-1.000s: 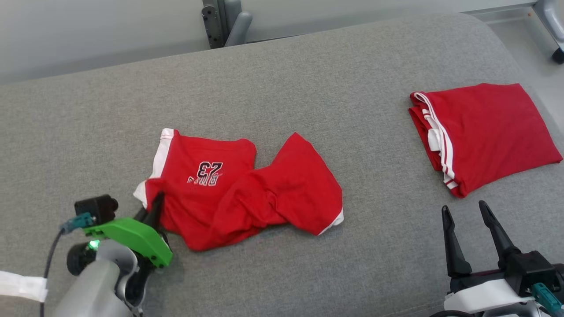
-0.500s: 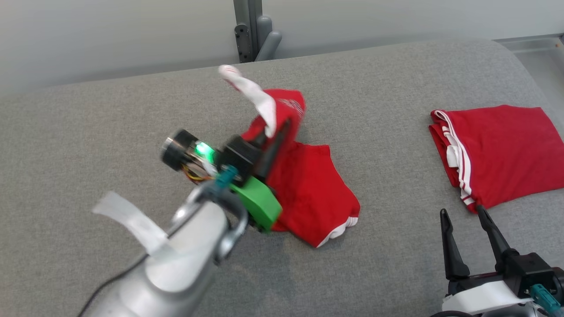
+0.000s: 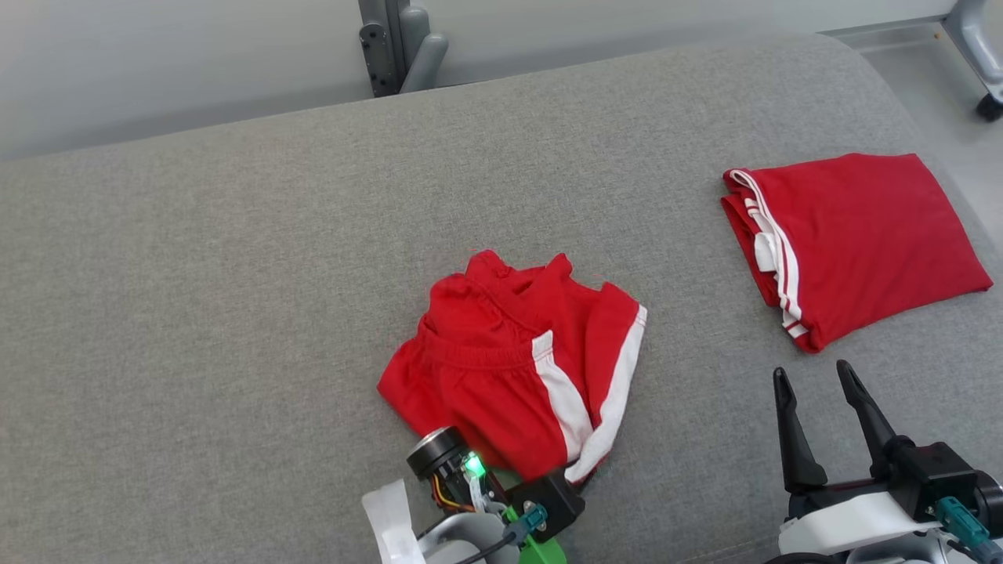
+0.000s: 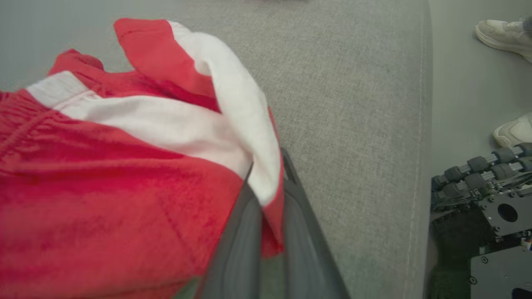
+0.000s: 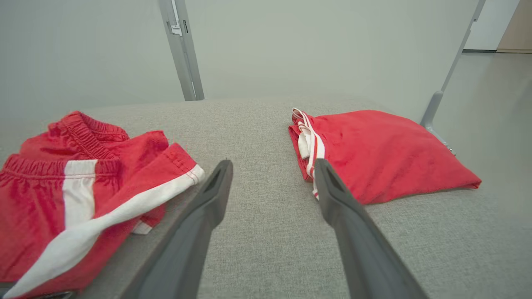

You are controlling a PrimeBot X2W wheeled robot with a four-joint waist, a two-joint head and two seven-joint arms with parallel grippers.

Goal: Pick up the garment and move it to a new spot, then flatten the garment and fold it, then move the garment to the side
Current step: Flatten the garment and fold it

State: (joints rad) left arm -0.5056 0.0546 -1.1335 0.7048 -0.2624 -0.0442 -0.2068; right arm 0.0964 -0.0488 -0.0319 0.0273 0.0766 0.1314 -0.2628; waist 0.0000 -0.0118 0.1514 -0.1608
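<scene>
Left gripper [image 4: 268, 178] is pinched shut on a white-edged hem of the crumpled garment [image 3: 501, 368], with the cloth caught between its two dark fingers [image 4: 241, 232]. In the head view its wrist sits at the near edge of the grey cushion [image 3: 235, 274], right at the near end of that garment.

The garment is red with white stripes. It lies bunched on the cushion, close to the middle and toward the near side. Its gathered waistband faces up and the stripes run down its right part.

Right gripper [image 3: 811, 372] hovers at the near right with its fingers spread wide and nothing between them. In its own wrist view they point at the bare cushion between the two pieces of clothing.

A folded garment [image 3: 854, 235], also red with white trim, lies flat at the far right, well apart from the crumpled one. A grey metal post [image 3: 392, 39] stands behind the far edge. Two pale shoes [image 4: 503, 33] are on the floor beside the cushion.
</scene>
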